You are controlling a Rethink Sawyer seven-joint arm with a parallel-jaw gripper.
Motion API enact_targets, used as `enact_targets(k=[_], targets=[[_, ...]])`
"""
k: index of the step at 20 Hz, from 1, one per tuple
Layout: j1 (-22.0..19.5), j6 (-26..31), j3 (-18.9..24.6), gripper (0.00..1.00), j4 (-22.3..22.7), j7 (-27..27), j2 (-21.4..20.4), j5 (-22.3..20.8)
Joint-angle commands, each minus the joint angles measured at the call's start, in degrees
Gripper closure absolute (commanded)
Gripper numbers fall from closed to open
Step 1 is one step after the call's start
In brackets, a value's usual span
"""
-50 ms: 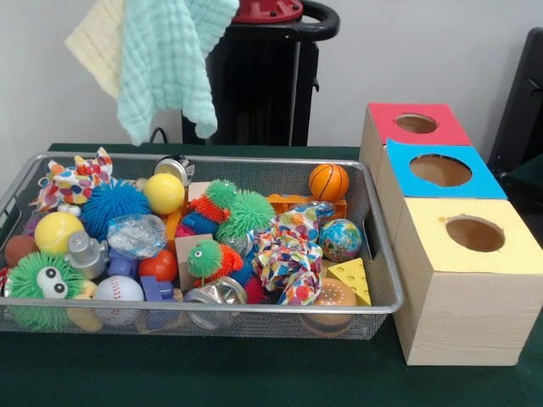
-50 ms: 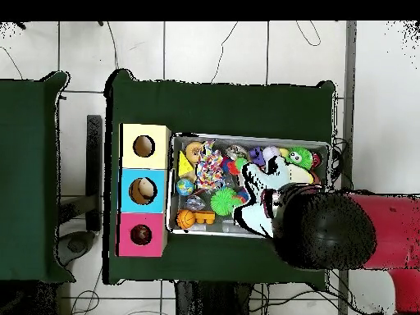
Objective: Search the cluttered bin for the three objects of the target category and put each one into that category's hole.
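Three wooden boxes are sitting in a row beside a wire mesh bin (image 1: 386,292) on a green table (image 1: 254,373). Each box has a round hole in its coloured top: a red box (image 1: 416,124) farthest back, a blue box (image 1: 439,170) in the middle, and a yellow box (image 1: 475,234) nearest the camera. The bin is overflowing with toys, among them a small basketball (image 1: 328,181) at the back right, a globe ball (image 1: 340,239), a cheese wedge (image 1: 351,279) at the front right corner, a baseball (image 1: 118,291), a yellow ball (image 1: 164,193) and a blue spiky ball (image 1: 114,206). The gripper cannot be made out in the front view, but its fingers are closed. In the front view, a mint green cloth (image 1: 170,55) and a pale yellow cloth (image 1: 98,38) are hanging above the bin's left end. In the overhead view, the red and black arm (image 2: 344,231) is reaching over the bin's right end.
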Motion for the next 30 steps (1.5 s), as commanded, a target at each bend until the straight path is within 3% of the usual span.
enact_targets(k=[1,30], targets=[[-0.78,3.9,2.95,1.0,0.56,-17.89,3.17,-2.32],[-0.41,1.79,3.65,1.0,3.74,-14.88,2.4,-0.97]])
